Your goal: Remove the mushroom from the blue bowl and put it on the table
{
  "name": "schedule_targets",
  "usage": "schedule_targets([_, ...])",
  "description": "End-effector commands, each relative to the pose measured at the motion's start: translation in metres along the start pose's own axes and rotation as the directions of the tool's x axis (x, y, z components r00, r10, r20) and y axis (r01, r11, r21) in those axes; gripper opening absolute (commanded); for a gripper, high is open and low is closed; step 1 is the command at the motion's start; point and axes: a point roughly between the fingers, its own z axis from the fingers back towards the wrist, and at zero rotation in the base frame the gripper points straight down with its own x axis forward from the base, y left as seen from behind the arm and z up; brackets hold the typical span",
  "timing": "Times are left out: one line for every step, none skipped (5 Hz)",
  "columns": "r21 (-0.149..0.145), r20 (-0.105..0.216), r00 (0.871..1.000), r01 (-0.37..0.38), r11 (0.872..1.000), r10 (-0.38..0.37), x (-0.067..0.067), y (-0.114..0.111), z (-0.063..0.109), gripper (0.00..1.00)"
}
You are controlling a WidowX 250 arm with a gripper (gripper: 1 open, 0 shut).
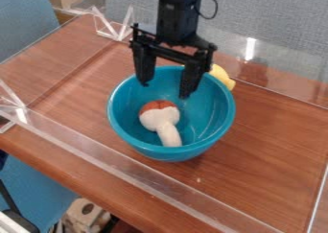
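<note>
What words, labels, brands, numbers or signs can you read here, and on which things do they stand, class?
None: no readable text shows on the bowl, the mushroom, the table or the hand.

Clear acrylic walls border the bench. A small yellow object sits near the rear wall, beside the bowl's rim.
</note>
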Motion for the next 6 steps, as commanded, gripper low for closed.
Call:
schedule_targets([0.005, 0.028, 0.999, 0.038, 0.999, -0.038, -0.004, 0.009, -0.006, 1.0])
schedule_targets([-0.001, 0.029, 0.997, 0.074, 0.997, -0.074, -0.006, 0.015, -0.022, 1.0])
schedule_targets([-0.014, 0.035, 0.997, 0.062, 0.998, -0.062, 0.004, 0.014, -0.035, 1.0])
schedule_targets([-0.026, 0.044, 0.997, 0.062, 0.998, -0.061, 0.013, 0.012, -0.043, 1.0])
schedule_targets([-0.044, 0.059, 0.998, 0.034, 0.998, -0.031, 0.019, 0.005, -0.047, 1.0])
schedule_targets([-0.057, 0.07, 0.998, 0.002, 0.998, 0.003, 0.024, 0.0, -0.05, 0.0])
